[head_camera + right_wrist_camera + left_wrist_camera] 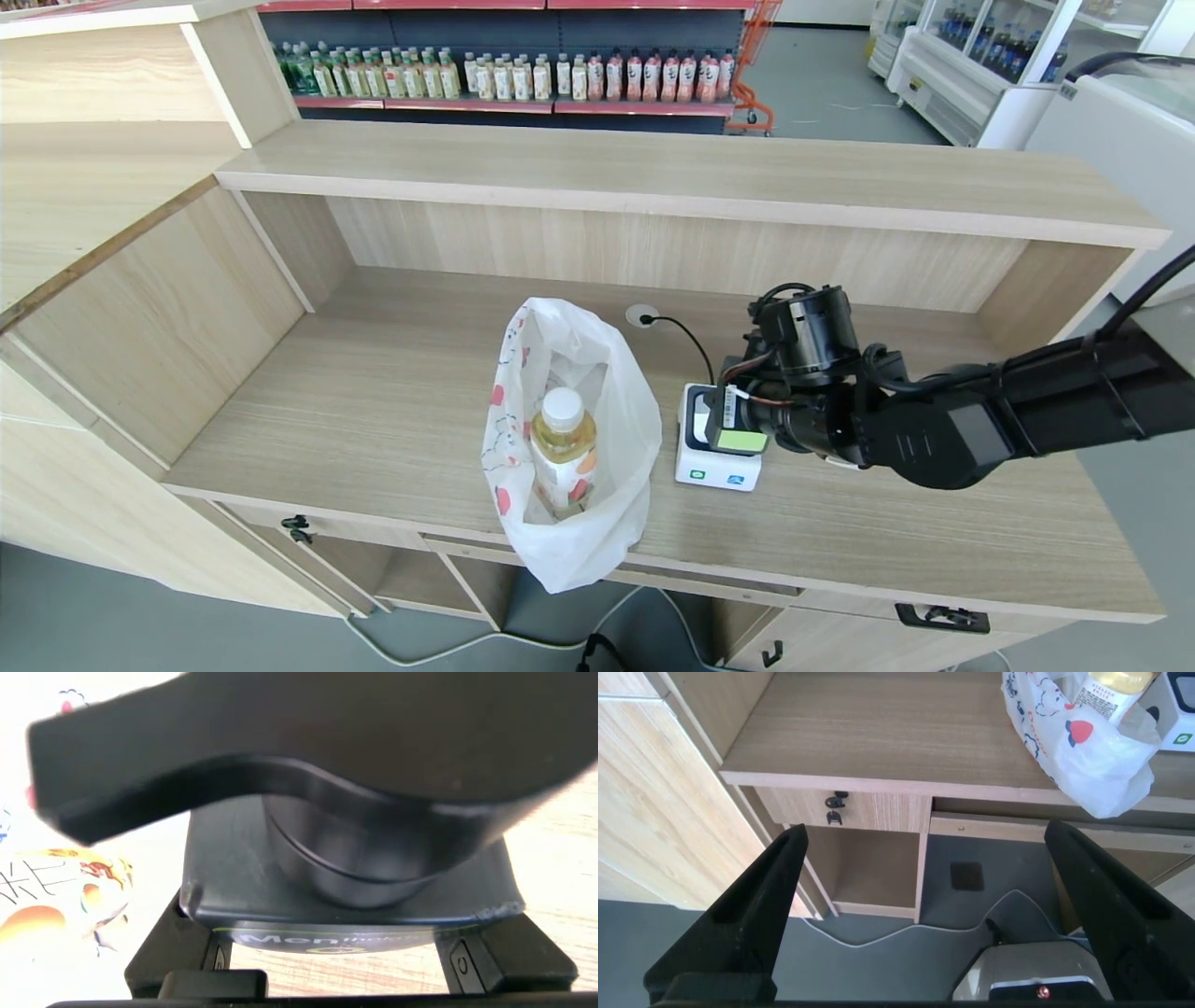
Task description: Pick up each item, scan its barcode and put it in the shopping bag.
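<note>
Store checkout tabletop (392, 401), wood-grained. At the right gripper (736, 422) the jaws are clenched on a dark container (742, 441) with a green label, held directly above the barcode scanner (714, 467); its long axis cannot be determined. The shopping bag (597, 411) stands just beside the scanner on the robot's left, mouth up, so the transfer likely runs that way. At the left gripper (926, 840) the jaws are released, out past and above the tabletop's front edge, well apart from the scanner. Count: one container, one scanner, one bag, one drink bottle (563, 448) inside it.

Right arm (980, 420) enters from right edge, stretched to frame centre. Right gripper (733, 420) jaws clamped on dark box (742, 441). Left gripper (926, 840) jaws spread wide.
</note>
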Controlling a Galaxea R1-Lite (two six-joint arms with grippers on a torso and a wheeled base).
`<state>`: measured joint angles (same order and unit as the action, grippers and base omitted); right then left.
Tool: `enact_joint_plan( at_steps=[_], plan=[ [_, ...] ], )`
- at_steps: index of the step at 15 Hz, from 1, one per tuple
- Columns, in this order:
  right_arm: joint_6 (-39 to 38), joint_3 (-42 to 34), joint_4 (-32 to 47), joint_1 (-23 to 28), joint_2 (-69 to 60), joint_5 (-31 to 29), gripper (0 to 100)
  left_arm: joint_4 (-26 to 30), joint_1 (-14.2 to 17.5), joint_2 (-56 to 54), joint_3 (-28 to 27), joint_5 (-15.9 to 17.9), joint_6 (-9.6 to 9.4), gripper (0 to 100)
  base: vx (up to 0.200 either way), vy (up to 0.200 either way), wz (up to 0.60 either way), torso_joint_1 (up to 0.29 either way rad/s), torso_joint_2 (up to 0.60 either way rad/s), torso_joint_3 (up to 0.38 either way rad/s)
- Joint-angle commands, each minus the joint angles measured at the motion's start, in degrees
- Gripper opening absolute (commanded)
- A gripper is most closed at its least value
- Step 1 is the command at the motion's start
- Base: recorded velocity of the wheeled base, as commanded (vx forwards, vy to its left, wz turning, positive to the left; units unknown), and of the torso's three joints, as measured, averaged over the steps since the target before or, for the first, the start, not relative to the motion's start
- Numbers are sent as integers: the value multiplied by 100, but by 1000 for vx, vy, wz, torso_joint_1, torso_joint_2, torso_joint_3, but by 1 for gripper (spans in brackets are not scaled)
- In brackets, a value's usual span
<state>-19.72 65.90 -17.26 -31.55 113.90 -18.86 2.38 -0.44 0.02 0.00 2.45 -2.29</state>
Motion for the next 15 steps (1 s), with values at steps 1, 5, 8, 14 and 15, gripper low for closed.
enact_joint_plan(
  at_steps=[1, 5, 8, 14, 15],
  plan=[
    [-5, 107, -49, 0, 159, -4, 0, 0, 0, -2, 0, 1, -8, 100, 0, 0, 0, 0, 0, 0],
    [21, 133, -295, -18, 353, -21, 0, 0, 0, -2, 0, 1, 1, 100, 0, 0, 0, 0, 0, 0],
    [21, 116, -304, -44, 370, -30, 0, 0, 0, -2, 0, 1, 1, 100, 0, 0, 0, 0, 0, 0],
    [12, 98, -322, -123, 458, -39, 0, 0, 0, -2, 0, 1, 1, 100, 0, 0, 0, 0, 0, 0],
    [4, 125, -330, -141, 493, -118, 0, 0, 0, -2, 0, 1, 9, 100, 0, 0, 0, 0, 0, 0]
  ],
)
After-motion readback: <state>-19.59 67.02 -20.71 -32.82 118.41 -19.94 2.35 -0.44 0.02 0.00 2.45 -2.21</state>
